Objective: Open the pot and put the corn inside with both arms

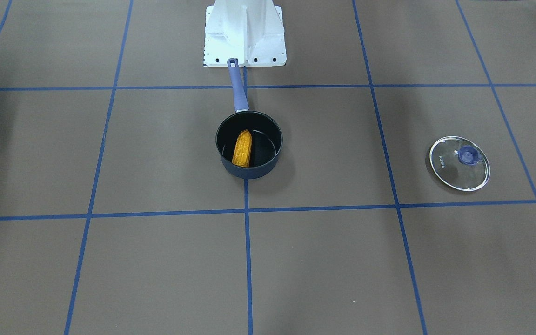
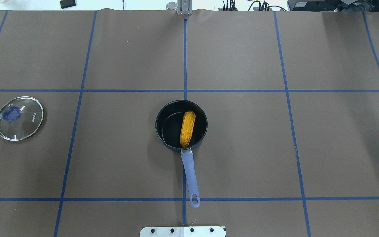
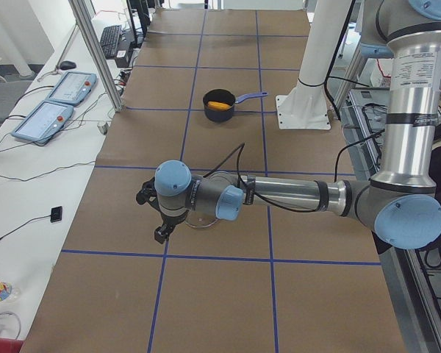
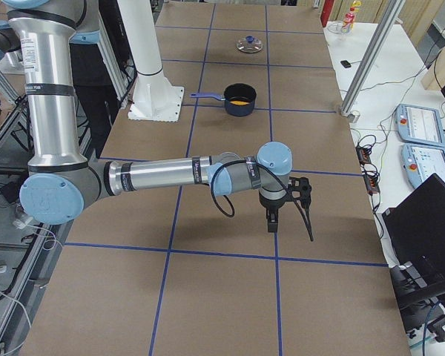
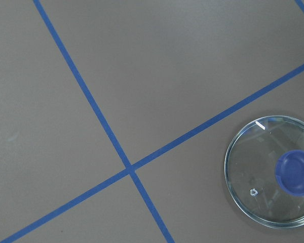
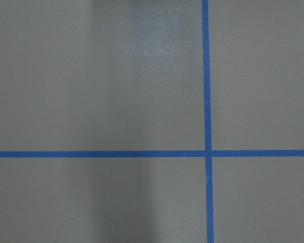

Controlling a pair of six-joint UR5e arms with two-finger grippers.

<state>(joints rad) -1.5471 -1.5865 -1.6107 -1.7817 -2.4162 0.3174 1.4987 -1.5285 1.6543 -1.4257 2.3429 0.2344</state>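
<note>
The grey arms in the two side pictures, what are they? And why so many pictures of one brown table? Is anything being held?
They are two robot arms, each ending in a gripper, a two-finger clamp. Two pictures look down on the table, from behind the robot and from across it; two look along it from its ends; two come from cameras on the wrists. On the table stands a pot with the corn lying inside; its glass lid lies apart. The left gripper hangs near the lid, the right gripper over bare table. Neither seems to hold anything; open or shut, I cannot tell.
</note>
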